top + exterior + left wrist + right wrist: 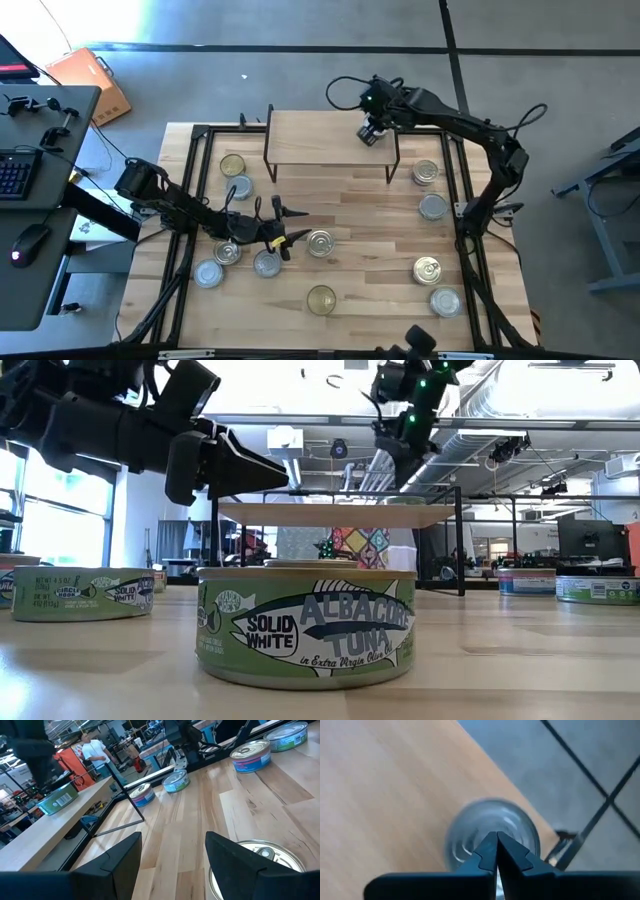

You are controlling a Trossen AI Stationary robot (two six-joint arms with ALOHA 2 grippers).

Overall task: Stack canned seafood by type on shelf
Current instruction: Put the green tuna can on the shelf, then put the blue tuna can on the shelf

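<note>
I see my right gripper (496, 851) clenched empty above a silver tin (492, 832) sitting on the shelf (320, 130) near its right end. My left gripper (288, 225) hangs released just left of a ring-top tin (321, 243) on the table (380, 265).

Bright daylight; window glare behind; tin (492, 837) blurred in right wrist view.

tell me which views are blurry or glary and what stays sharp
Right wrist view: the silver tin on the shelf is smeared, while the shut right claw over it stays crisp. Low view: the albacore tuna tin is sharp, the bright room behind washed out. Left wrist view: the open left claw reads sharp but dark.
</note>
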